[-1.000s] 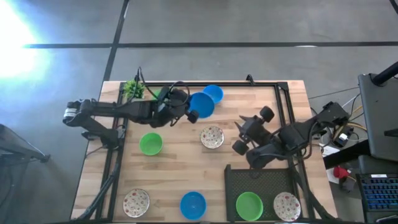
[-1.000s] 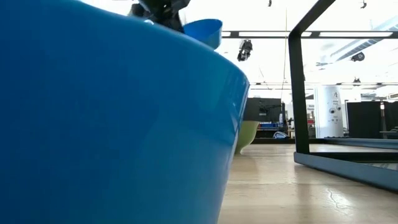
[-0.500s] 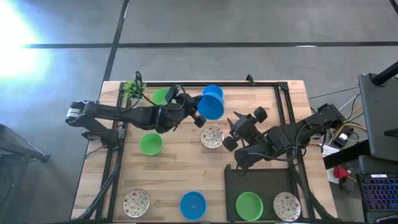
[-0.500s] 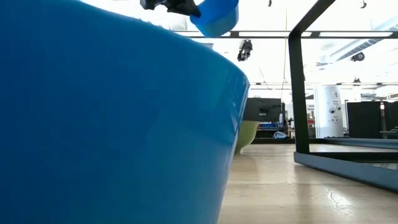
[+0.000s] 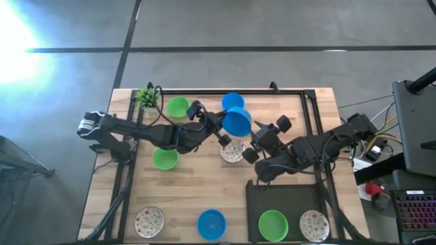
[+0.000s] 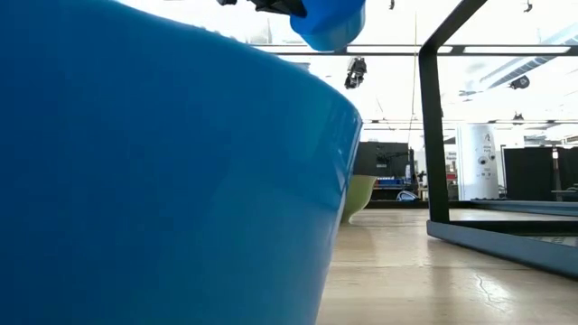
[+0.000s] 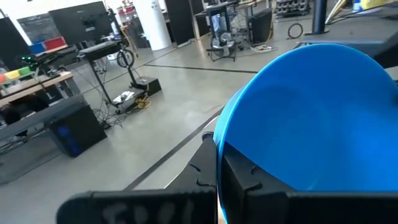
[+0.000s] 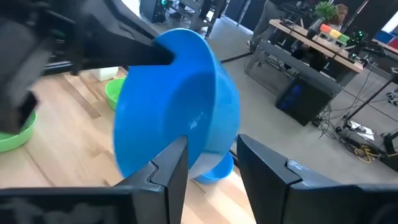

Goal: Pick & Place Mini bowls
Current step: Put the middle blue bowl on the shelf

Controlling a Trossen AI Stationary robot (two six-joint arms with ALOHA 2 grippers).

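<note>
Beyond my hands a grey concrete floor (image 5: 225, 27) spreads, crossed by dark lines, with bright glare far off past my left one. Desks (image 8: 311, 34) with monitors (image 7: 59, 22) and loose cables (image 7: 134, 96) stand ahead of them.

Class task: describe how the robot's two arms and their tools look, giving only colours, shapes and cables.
Both arms are dark, jointed links. The left arm has a pale grey base joint and the right arm has loose cables at its base. The left tool and the right tool each have two flat black fingers.
</note>
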